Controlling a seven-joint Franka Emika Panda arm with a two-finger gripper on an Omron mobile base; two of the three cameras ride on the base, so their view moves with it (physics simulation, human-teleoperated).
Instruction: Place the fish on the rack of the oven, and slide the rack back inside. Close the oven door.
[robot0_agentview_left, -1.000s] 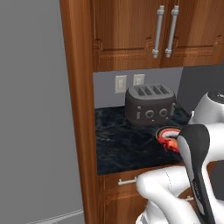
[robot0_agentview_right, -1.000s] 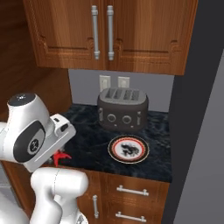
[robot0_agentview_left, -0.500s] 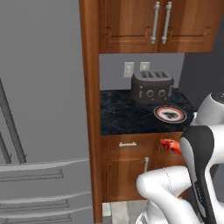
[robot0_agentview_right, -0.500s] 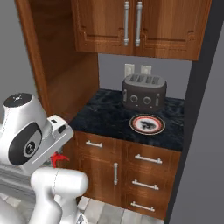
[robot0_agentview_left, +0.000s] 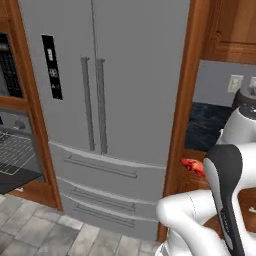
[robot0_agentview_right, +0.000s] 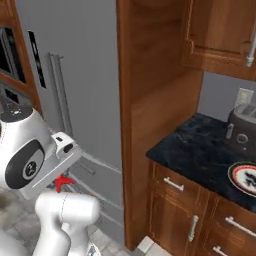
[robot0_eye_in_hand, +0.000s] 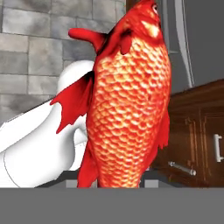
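**Hand view: fish pinched, fridge ahead**

Hand view shows the red fish (robot0_eye_in_hand: 131, 96) rising from the bottom edge, head up, scales filling the middle. The fingers are hidden under its tail end, pinching it; the fish hangs clear of every surface. Behind it lie grey floor tiles (robot0_eye_in_hand: 30, 52) and wooden drawers (robot0_eye_in_hand: 197, 131).

In the left base view the fish (robot0_agentview_left: 192, 166) shows as a red patch just left of the arm, in front of the wooden post beside the grey fridge (robot0_agentview_left: 120, 100). At the far left the oven (robot0_agentview_left: 12, 135) stands open, its wire rack (robot0_agentview_left: 14, 152) pulled out over the lowered door (robot0_agentview_left: 15, 181).

In the right base view a red fin (robot0_agentview_right: 62, 182) pokes out below the hand. The dark bench (robot0_agentview_right: 200, 150) carries a toaster (robot0_agentview_right: 244, 131) and a plate (robot0_agentview_right: 245, 177), well apart from the fish.
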